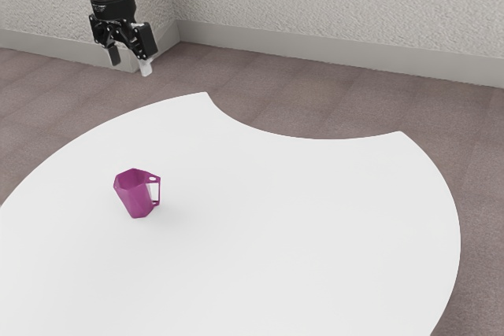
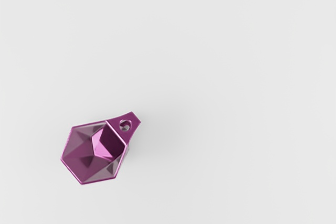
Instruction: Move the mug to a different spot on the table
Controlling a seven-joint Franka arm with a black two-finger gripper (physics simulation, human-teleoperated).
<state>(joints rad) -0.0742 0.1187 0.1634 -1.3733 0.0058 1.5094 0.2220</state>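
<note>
Toward the table (image 1: pixel 331 226) edge at the exterior view's left, the mug (image 1: pixel 138 193) (purple, upright) is set; the gripper (image 1: pixel 131 59) is held spread high above.

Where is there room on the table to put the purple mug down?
Nearly all the table is bare. The widest patch runs from the mug to the rim at the exterior view's right. More room lies between mug and near rim. Nothing is crowded; the gripper hangs open, high above.
</note>
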